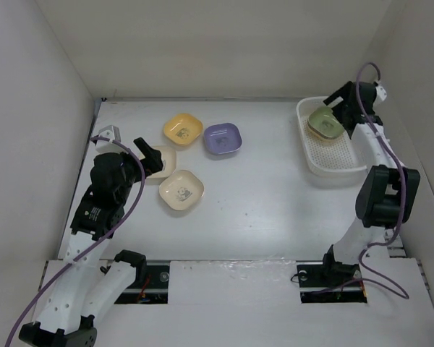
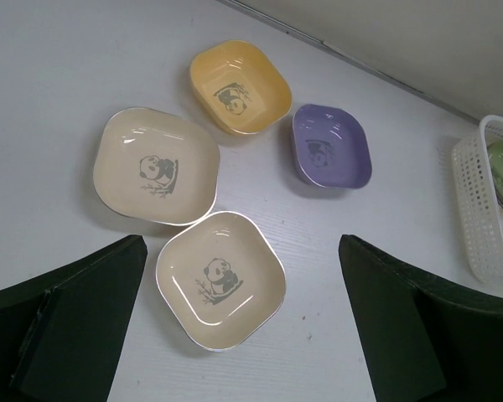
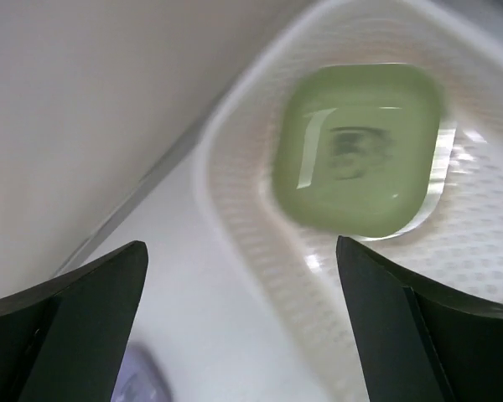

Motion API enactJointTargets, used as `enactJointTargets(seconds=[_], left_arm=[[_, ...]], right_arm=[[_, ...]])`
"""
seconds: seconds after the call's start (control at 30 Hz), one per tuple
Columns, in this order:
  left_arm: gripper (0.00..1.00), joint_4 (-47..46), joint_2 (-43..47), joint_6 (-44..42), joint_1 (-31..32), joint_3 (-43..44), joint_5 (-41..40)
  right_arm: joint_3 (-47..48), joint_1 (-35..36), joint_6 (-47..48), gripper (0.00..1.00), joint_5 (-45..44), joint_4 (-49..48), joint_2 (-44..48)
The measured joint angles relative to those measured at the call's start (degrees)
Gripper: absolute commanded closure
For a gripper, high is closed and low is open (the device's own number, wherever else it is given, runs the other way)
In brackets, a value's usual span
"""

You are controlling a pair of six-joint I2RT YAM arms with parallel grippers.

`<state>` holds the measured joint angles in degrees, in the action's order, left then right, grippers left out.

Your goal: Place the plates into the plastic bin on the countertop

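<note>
Panda prints come through crisp from the left wrist: a grey panda on a sprig sits in the centre of the yellow plate point(image 2: 239, 88), the purple plate point(image 2: 331, 146), the far cream plate point(image 2: 155, 166) and the near cream plate point(image 2: 220, 278). From overhead those prints are mere grey smudges. All four are glossy, shallow rounded squares, clustered on the left half of the matte white countertop point(image 1: 260, 210).

Overhead, the left gripper point(image 1: 150, 155) hangs over the far cream plate and hides part of it. Its own camera shows that plate whole, with the dark fingers spread wide and holding nothing.

At far right sits the bin point(image 1: 331, 163), white perforated plastic with a flared rim. The green plate point(image 3: 356, 159) lies in its far end, shiny and blurred, its print a dark smear. The right gripper point(image 3: 239, 251) hovers above, jaws wide apart and empty.
</note>
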<state>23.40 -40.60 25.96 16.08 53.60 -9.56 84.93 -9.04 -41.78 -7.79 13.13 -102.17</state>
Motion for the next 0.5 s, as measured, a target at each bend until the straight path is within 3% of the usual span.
enactJointTargets(seconds=[0.2, 0.33, 0.5], left_arm=[[0.0, -0.02, 0.0, 0.0, 0.0, 0.0, -0.31], [0.0, 0.0, -0.09, 0.02, 0.0, 0.0, -0.57], [0.0, 0.0, -0.09, 0.0, 0.0, 0.0, -1.01]], right_arm=[[5.35, 18.84, 12.46, 0.0, 2.29, -2.6, 3.61], [17.88, 28.81, 19.41, 0.04, 4.48, -0.37, -6.38], [25.53, 31.93, 23.8, 0.07, 8.11, 3.17, -19.19]])
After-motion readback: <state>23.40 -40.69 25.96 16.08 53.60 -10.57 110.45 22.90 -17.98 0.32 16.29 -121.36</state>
